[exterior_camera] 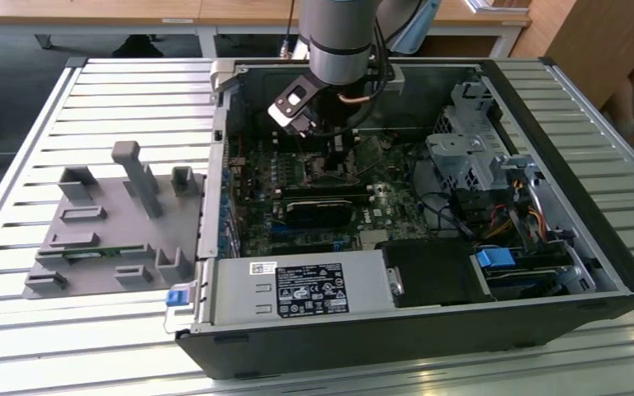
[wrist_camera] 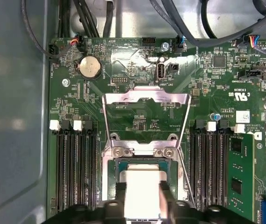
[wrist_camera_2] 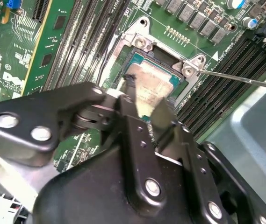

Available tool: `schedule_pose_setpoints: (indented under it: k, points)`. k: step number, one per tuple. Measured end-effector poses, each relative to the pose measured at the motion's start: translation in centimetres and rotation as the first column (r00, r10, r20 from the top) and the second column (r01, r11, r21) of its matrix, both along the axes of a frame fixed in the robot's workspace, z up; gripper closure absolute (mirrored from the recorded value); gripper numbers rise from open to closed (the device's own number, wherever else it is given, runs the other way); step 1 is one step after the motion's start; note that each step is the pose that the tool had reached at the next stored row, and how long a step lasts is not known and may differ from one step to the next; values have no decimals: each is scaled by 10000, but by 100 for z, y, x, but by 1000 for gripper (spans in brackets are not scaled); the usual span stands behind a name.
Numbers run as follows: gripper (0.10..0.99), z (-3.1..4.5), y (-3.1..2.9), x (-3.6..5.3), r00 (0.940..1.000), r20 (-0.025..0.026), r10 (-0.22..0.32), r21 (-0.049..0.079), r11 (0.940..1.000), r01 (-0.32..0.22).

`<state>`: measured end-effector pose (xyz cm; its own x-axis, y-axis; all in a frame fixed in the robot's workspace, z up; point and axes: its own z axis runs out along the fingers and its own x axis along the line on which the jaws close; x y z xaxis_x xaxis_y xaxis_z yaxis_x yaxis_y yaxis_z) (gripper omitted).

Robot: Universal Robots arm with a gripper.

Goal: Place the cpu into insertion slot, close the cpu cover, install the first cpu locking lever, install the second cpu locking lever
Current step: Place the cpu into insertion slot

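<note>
My gripper (exterior_camera: 333, 153) is down inside the open computer case, over the green board. In both wrist views its two black fingers (wrist_camera: 120, 192) stand on opposite sides of the cpu (wrist_camera: 142, 179), a silver-grey square, and are still closing, not yet gripping it. The cpu (wrist_camera_2: 149, 81) lies in or just above the insertion slot (wrist_camera: 110, 161), whose silvery rim (wrist_camera_2: 140, 44) frames it. The cpu cover (wrist_camera: 144, 95), a thin metal frame with a window, is swung back and lies open beyond the slot. A thin locking lever (wrist_camera_2: 245, 79) sticks out beside the slot.
Long black memory slots (wrist_camera: 72, 163) flank the socket on both sides. A black heatsink block (exterior_camera: 323, 210) and the power-supply box (exterior_camera: 300, 289) sit nearer the case front. A grey parts fixture (exterior_camera: 108, 223) stands on the slatted table at the exterior view's left. Cables and a drive cage (exterior_camera: 466, 157) fill the case's right.
</note>
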<state>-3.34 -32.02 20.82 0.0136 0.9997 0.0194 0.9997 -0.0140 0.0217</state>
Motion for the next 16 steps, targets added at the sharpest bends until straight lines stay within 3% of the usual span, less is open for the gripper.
schedule_pose_setpoints:
  k: [1, 2, 4, 7, 8, 16]
  points:
    - [729, 1, -1, 0, 10000, 7, 8, -2, 10000, -8]
    - [729, 2, -1, 0, 10000, 18, 16, -2, 10000, -16]
    - [847, 2, -1, 0, 10000, 47, 23, -4, 10000, -23]
    - [906, 5, -1, 0, 10000, 78, 34, -6, 10000, -34]
    - [973, 6, -1, 0, 10000, 93, 37, -6, 10000, -37]
    - [973, 32, -1, 0, 9998, 201, 50, -6, 10000, -50]
